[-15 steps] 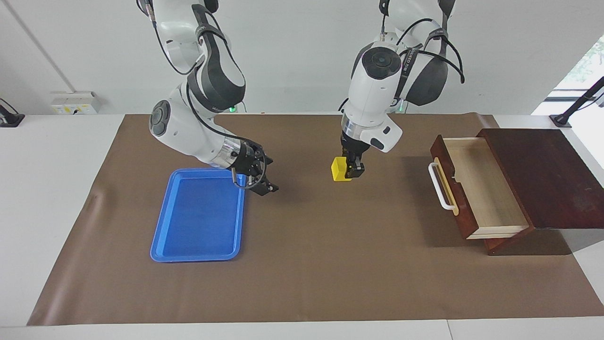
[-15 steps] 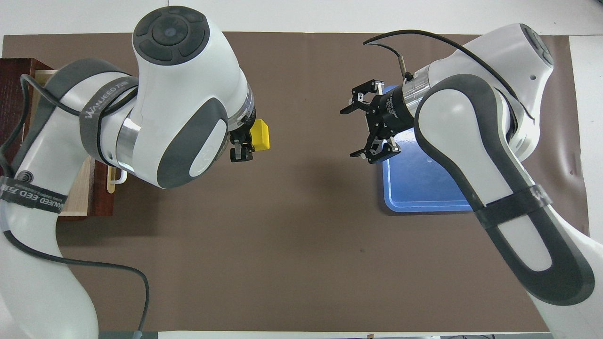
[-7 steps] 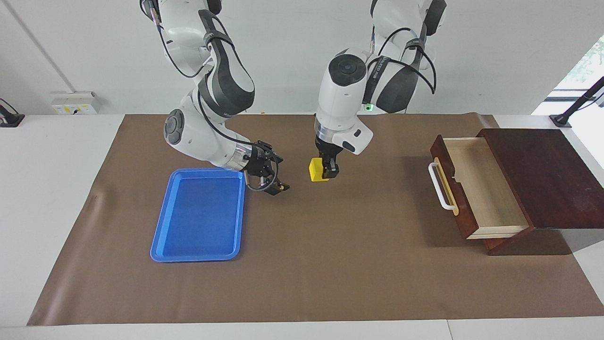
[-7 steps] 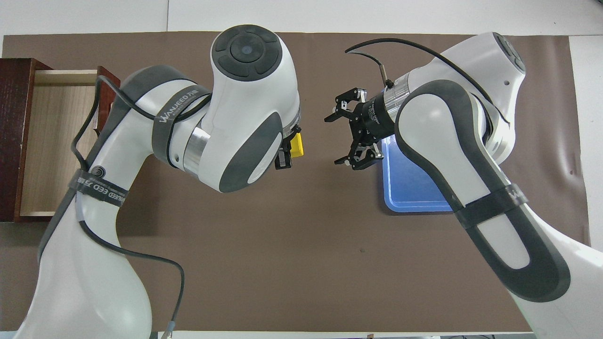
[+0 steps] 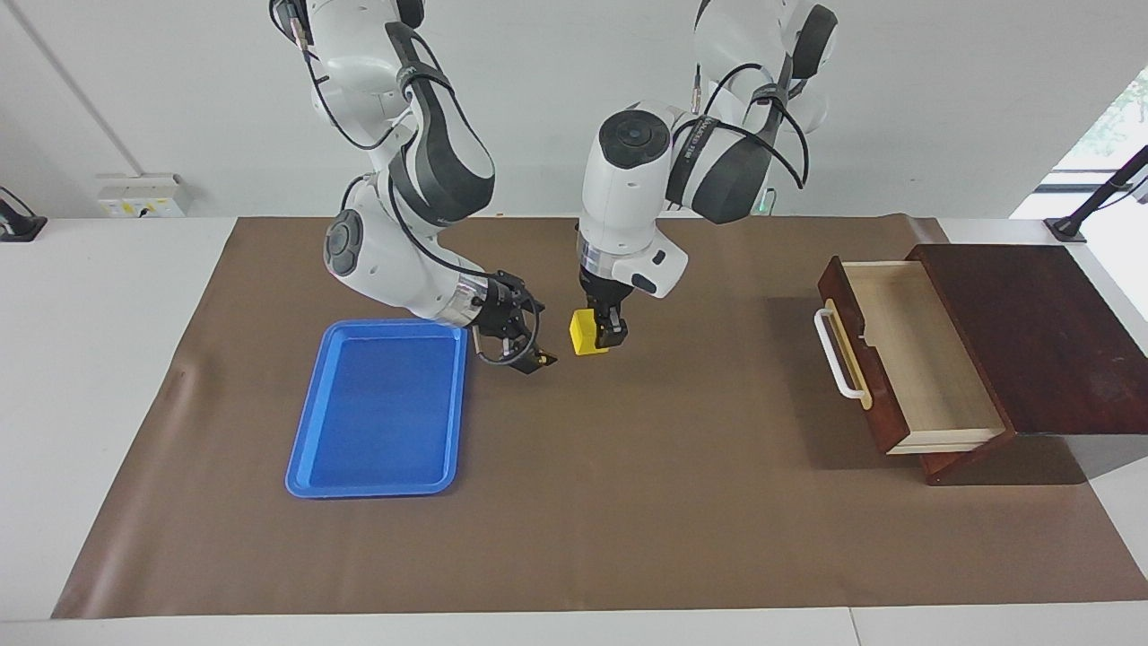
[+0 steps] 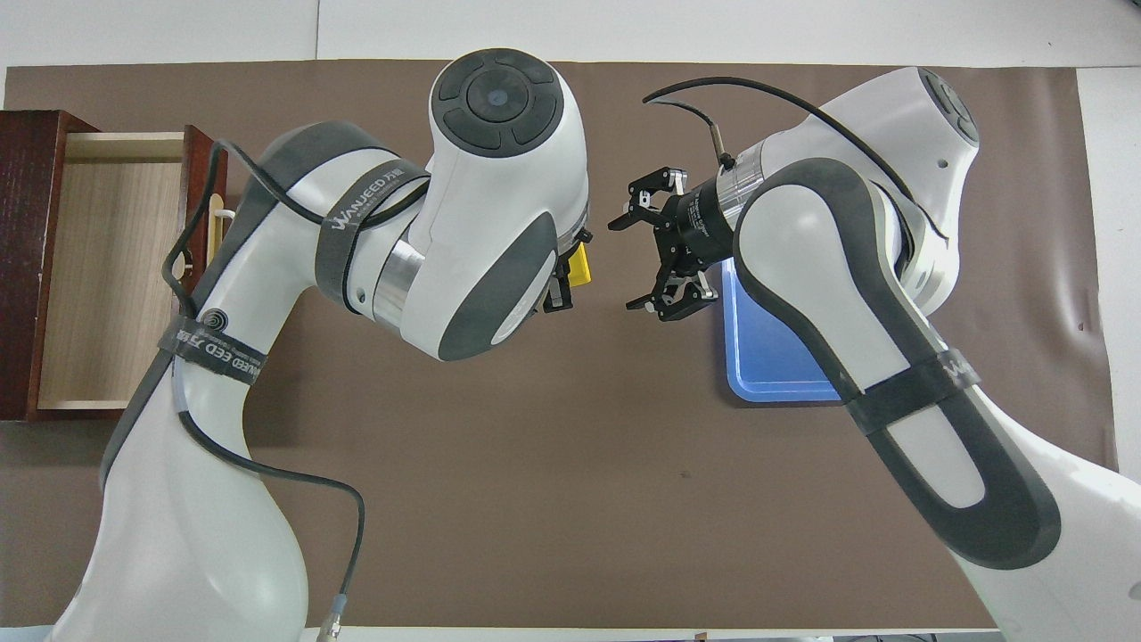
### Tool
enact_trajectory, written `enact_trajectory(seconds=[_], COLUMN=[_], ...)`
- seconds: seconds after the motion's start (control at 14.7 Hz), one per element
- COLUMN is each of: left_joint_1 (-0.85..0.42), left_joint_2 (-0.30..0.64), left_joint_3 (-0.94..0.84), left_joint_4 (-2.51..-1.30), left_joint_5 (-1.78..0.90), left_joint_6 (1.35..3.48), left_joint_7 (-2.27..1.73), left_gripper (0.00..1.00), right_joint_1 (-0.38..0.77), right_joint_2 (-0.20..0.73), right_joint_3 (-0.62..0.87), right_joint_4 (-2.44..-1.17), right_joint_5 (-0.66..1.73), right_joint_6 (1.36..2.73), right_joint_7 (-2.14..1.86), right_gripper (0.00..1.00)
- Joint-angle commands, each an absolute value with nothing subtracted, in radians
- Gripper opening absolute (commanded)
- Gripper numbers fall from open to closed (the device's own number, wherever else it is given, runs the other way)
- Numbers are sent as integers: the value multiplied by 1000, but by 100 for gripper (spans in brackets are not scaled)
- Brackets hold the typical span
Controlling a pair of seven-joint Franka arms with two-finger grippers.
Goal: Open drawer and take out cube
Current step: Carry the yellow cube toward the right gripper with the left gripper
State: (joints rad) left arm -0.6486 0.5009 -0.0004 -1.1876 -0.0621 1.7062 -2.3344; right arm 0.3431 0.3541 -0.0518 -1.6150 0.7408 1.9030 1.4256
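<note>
The dark reddish-brown drawer [image 5: 906, 359] stands pulled open at the left arm's end of the table, its light wood inside bare; it also shows in the overhead view [image 6: 98, 267]. My left gripper [image 5: 599, 334] is shut on the small yellow cube [image 5: 583, 333] and holds it above the brown mat near the table's middle; the cube's edge shows in the overhead view [image 6: 580, 266]. My right gripper [image 5: 525, 341] is open and empty beside the cube, over the mat at the blue tray's edge; it also shows in the overhead view [image 6: 644, 260].
A flat blue tray [image 5: 377, 408] lies on the brown mat [image 5: 628, 502] toward the right arm's end. The drawer's white bar handle [image 5: 834, 354] juts toward the table's middle.
My left gripper has carried the cube from near the drawer toward the right gripper. My right gripper has moved toward the cube, and the gap between them has shrunk.
</note>
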Motion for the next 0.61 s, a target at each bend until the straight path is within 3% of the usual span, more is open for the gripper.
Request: enact_trajectory(seconds=[0.0,0.55], left_joint_1=[-686,-704], left_joint_2=[525,535], left_joint_3=[18,18], left_joint_4=[-1161,-1157], left_joint_5=[-52,-34], left_joint_6=[1718,1743], left_joint_7=[-2373,-2407], left_gripper=[0,0], right_joint_1=[342,321], right_joint_2=[357,360], right_joint_3=[-52,-52], right_joint_4=[-1626,-1651], right_joint_5=[762,851], right_joint_6=[1921,1921], right_joint_7=[1416,1327], right_gripper=[99,99])
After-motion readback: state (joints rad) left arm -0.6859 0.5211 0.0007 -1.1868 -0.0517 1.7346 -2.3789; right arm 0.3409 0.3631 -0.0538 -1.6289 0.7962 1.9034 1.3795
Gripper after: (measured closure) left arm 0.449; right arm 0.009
